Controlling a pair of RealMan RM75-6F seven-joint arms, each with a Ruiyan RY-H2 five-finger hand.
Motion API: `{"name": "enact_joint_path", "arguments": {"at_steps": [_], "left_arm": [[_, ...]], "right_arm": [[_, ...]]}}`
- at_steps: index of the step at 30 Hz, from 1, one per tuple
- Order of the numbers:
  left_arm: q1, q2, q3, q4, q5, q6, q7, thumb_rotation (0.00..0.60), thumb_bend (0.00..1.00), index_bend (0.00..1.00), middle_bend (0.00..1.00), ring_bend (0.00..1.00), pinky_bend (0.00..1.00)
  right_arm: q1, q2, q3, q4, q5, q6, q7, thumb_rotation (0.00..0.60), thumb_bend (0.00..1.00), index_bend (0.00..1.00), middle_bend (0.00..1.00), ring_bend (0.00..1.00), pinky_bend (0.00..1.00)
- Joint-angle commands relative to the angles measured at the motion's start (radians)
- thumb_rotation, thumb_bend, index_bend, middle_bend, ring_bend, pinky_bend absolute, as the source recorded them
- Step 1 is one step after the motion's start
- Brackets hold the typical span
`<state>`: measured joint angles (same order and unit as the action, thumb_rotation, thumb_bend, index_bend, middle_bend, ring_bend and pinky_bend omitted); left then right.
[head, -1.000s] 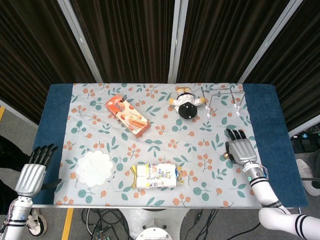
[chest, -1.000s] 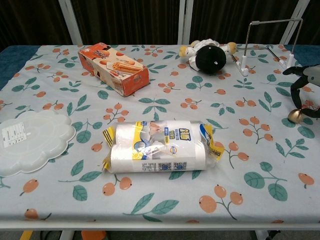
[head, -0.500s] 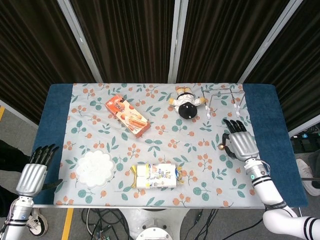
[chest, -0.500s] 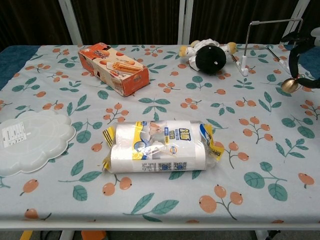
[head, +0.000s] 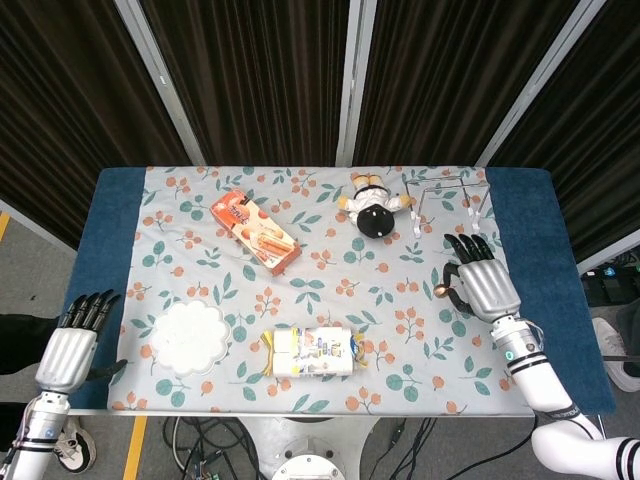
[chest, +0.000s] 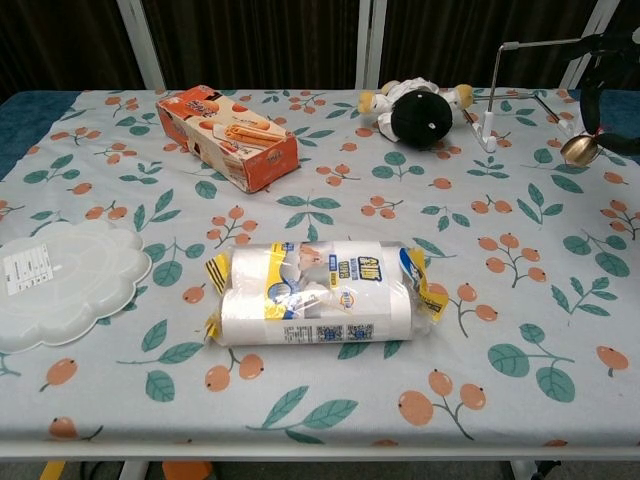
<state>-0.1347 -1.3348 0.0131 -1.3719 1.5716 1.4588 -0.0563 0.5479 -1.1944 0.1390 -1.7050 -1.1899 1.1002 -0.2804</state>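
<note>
Right hand (head: 483, 286) at right of frame pinches a small brass-coloured bell (chest: 577, 150), lifted just below the thin wire stand (head: 447, 202), loop probably between fingertips; keep it steady near the bar; left hand (head: 68, 347) idle, released.

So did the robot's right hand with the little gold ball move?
Yes. The right hand, holding the small gold ball, has gone up off the table and toward the far side, closer to the wire stand than a second ago.
</note>
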Motion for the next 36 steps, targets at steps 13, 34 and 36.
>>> {"name": "enact_joint_path", "arguments": {"at_steps": [13,34,36], "left_arm": [[-0.004,0.0,0.0,-0.004,-0.007,-0.014,-0.004,0.6,0.03,0.04,0.03,0.0,0.01],[-0.004,0.009,0.005,-0.014,-0.012,-0.024,-0.006,0.6,0.03,0.04,0.03,0.0,0.01],[-0.005,0.006,0.006,-0.013,-0.014,-0.029,-0.009,0.6,0.03,0.04,0.03,0.0,0.01]], "right_arm": [[-0.021,-0.008,-0.003,-0.081,0.047,-0.036,-0.072,0.6,0.36,0.71,0.09,0.0,0.0],[-0.039,-0.081,0.037,-0.014,0.078,0.131,-0.364,0.6,0.35,0.73,0.1,0.0,0.0],[-0.033,-0.04,0.026,-0.11,0.093,-0.015,-0.175,0.6,0.35,0.73,0.1,0.0,0.0]]}}
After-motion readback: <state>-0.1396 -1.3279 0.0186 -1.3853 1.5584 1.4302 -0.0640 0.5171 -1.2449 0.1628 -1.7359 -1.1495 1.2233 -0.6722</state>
